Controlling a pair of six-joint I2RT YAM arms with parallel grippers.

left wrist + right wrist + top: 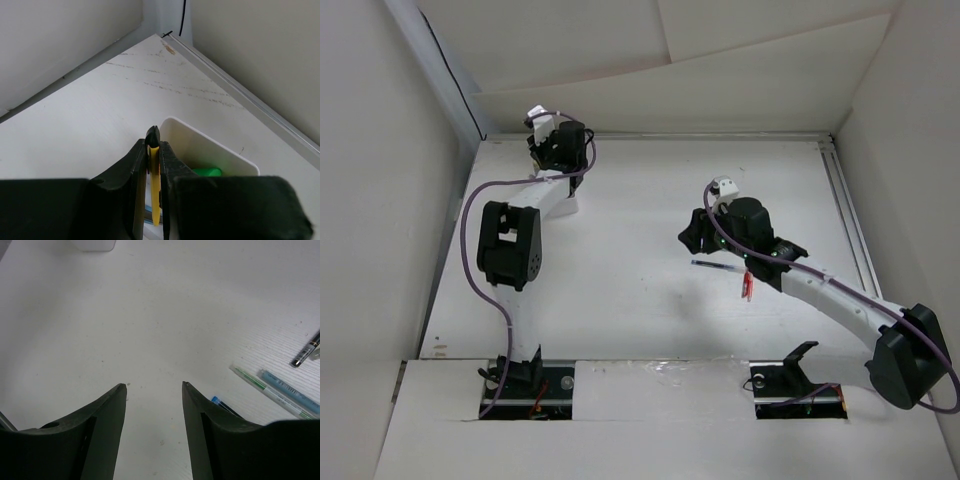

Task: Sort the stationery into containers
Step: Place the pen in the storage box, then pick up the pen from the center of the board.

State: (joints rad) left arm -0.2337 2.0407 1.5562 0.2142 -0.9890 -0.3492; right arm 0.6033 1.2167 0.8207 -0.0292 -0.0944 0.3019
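My left gripper (153, 145) is shut on a thin yellow piece (155, 185) with a black tip, standing upright between the pads. It hangs over the near end of the white container (220, 150), where a green piece (207, 172) lies. From above, the left gripper (552, 150) is at the far left and hides most of the container (565, 206). My right gripper (154, 386) is open over bare table. To its right lie a green pen (257, 384), a teal-blue pen (290, 392), a dark pen (306, 350) and a blue-capped pen (220, 404). A red pen (747, 285) lies under the right arm.
White walls close the table at the back and on both sides. A metal rail (250, 100) runs along the edge just past the container. A pen (715, 265) lies on the table beside the right gripper (698, 235).
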